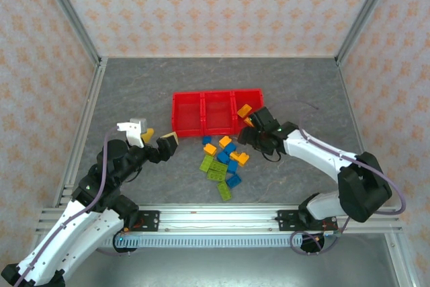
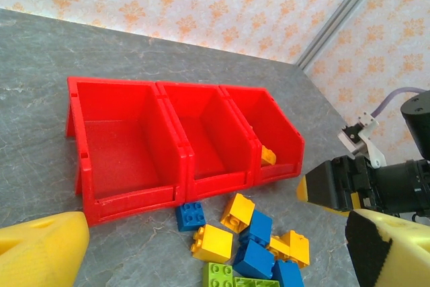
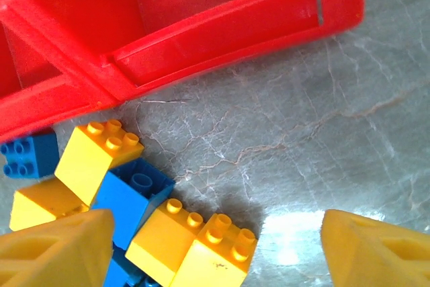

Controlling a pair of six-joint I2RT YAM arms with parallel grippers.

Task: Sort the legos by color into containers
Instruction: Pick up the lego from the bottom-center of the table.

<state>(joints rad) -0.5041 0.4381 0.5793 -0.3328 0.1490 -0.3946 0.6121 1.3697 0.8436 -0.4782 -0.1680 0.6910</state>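
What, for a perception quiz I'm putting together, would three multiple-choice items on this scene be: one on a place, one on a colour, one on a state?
1. Which of the red bins holds the two binned bricks?
A) the left one
B) the middle one
C) the right one

2. What colour are those bricks?
A) orange-yellow
B) blue
C) lime green

3. How is the left hand?
A) shut on a blue brick
B) open and empty
C) clamped on a bin's rim

Answers:
1 C: the top view shows the bricks inside the right bin, and the other two hold nothing.
2 A: they show orange-yellow against the red wall.
3 B: its fingers stand wide apart with nothing between them.
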